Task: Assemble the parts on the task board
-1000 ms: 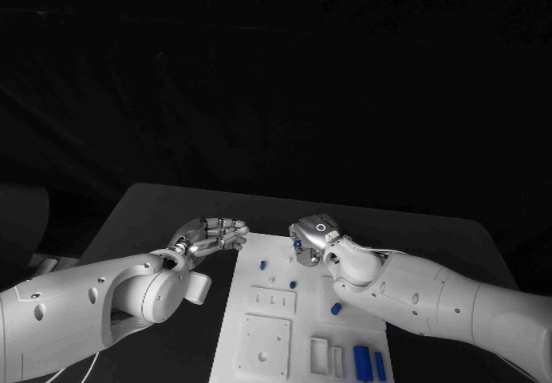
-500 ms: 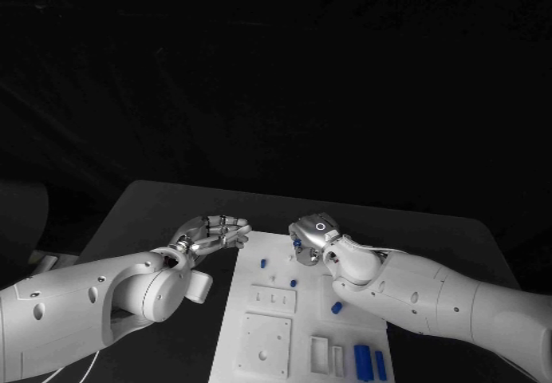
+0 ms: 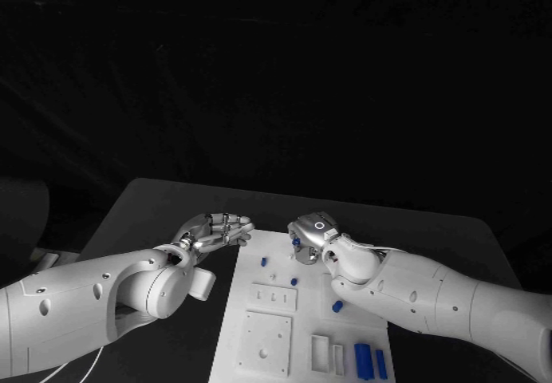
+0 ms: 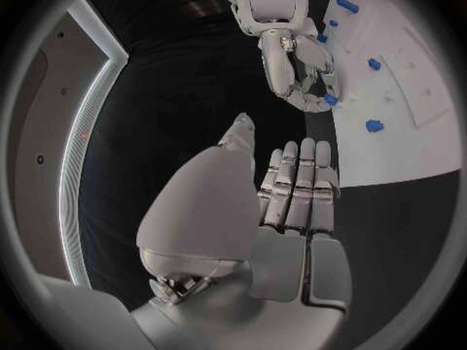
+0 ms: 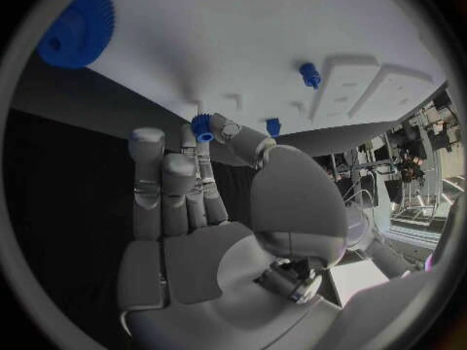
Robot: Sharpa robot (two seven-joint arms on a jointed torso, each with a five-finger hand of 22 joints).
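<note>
The white task board (image 3: 306, 321) lies in the middle of the table. My right hand (image 3: 310, 237) hovers over its far edge and pinches a small blue gear (image 5: 202, 126) between thumb and a finger; in the head view this gear (image 3: 296, 241) shows as a blue speck under the hand. My left hand (image 3: 214, 232) hangs just off the board's far left corner, holding nothing. In the left wrist view its fingers (image 4: 296, 180) lie side by side with the thumb apart, pointing toward the right hand (image 4: 292, 58).
Small blue pegs (image 3: 263, 262) (image 3: 293, 282) (image 3: 336, 306) stand on the board, and two longer blue pieces (image 3: 361, 361) lie at its near right. A larger blue gear (image 5: 76, 27) sits on the board (image 5: 244, 39). White raised blocks (image 3: 273, 299) occupy the board's near left.
Both hands have shifted only slightly over the board's far edge. The right hand keeps hold of the small blue gear.
</note>
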